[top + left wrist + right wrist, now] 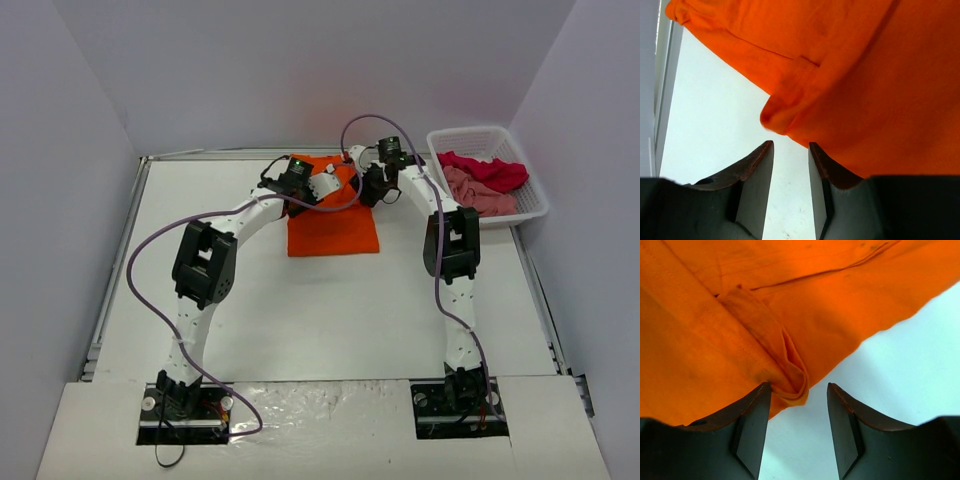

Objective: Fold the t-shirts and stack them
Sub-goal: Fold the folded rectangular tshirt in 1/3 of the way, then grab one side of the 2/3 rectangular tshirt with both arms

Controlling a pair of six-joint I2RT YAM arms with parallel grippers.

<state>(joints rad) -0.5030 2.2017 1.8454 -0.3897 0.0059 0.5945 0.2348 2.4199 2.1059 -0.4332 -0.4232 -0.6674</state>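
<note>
Left hand point(791, 145), right hand point(799, 386) gape at orange t-shirt point(335, 235) edges — white table point(300, 310) beyond.

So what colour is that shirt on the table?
The t-shirt is bright orange; clearest in the top view.

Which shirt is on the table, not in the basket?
The orange shirt. It lies flat on the table, while the red shirt and the pink shirt are bunched up in the basket.
</note>
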